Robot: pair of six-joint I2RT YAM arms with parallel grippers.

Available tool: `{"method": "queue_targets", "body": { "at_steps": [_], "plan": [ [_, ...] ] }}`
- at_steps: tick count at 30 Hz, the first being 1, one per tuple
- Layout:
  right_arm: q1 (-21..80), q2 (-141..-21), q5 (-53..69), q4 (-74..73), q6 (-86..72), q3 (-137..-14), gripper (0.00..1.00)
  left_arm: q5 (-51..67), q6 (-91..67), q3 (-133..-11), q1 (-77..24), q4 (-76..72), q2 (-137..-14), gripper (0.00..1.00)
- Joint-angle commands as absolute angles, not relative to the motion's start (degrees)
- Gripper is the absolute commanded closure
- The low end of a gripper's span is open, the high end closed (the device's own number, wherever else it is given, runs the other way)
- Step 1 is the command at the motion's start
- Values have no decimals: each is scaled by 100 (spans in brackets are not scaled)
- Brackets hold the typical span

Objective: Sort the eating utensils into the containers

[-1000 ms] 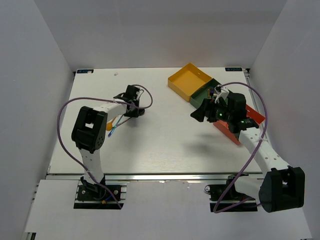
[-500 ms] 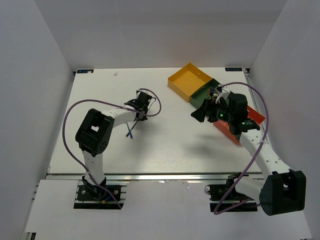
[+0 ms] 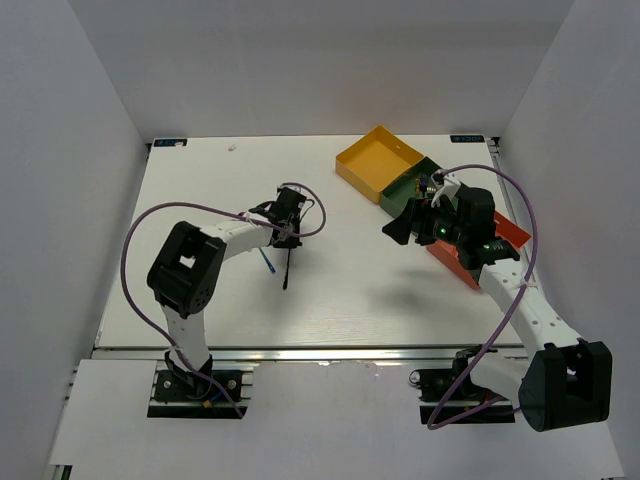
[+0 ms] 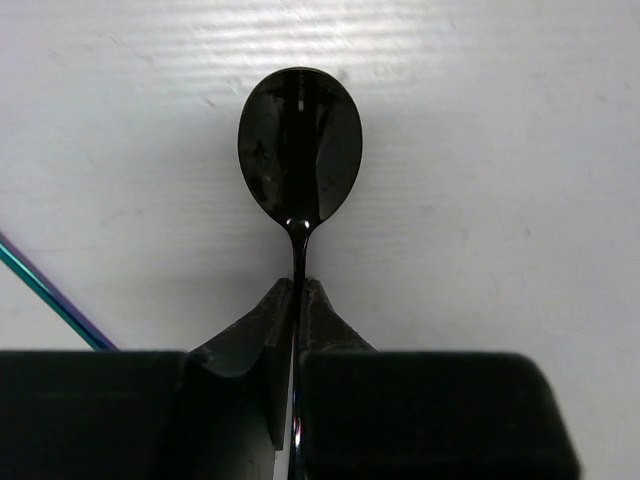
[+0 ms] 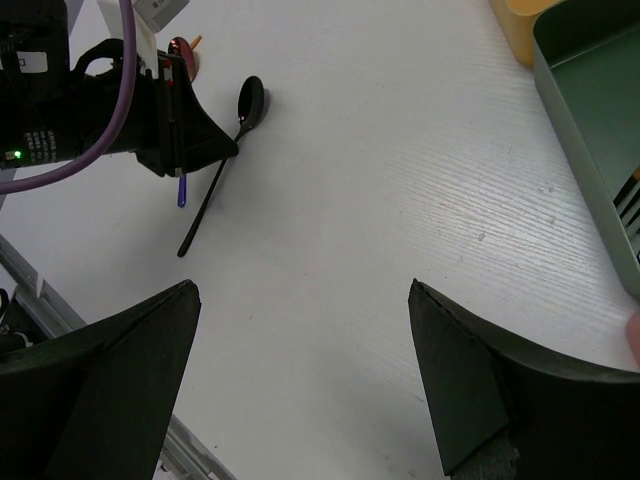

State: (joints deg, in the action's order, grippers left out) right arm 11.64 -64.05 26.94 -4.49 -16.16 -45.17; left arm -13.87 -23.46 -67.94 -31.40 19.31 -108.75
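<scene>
From above, my left claw (image 3: pixel 285 222) has swung right to mid-table with the black spoon (image 3: pixel 287 265), well apart from the green tray (image 3: pixel 400 188) at far right. In the left wrist view, my jaws have just pressed together on the spoon's neck, so it looks ready to carry. In the right wrist view, my right claw (image 5: pixel 300 350) stays spread wide, holding nothing.

A white wood-grain table (image 3: pixel 330 290) stands enclosed by plain white walls (image 3: pixel 300 60) under even light.

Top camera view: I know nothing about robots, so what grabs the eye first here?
First, the left hand at mid-table, pinching a black spoon by its neck. Then the yellow tray, green tray and red tray packed together at the far right, with the right hand hanging wide open near them.
</scene>
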Motion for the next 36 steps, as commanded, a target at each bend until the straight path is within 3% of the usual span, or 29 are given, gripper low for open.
{"method": "queue_targets", "body": {
  "at_steps": [1, 15, 20, 28, 36],
  "plan": [
    [1151, -6275, 2602, -264, -1547, -4509, 11, -661, -2793, -6855, -3208, 2382, -10425, 100],
    [1072, -5617, 1583, -395, -2002, -4447, 11, -18, -2839, -7979, -3278, 1310, -9808, 100],
    [1020, -5248, 1030, -685, -2215, -4456, 11, 737, -2356, -9928, -3278, 1003, -11072, 100],
    [993, -4949, 1124, -967, -2250, -4404, 11, 528, -2293, -13268, -3243, -50, -13462, 100],
    [1002, -4720, 1502, -941, -2346, -4201, 11, -175, -2742, -13149, -3252, -2670, -14062, 100]
  ]
}}
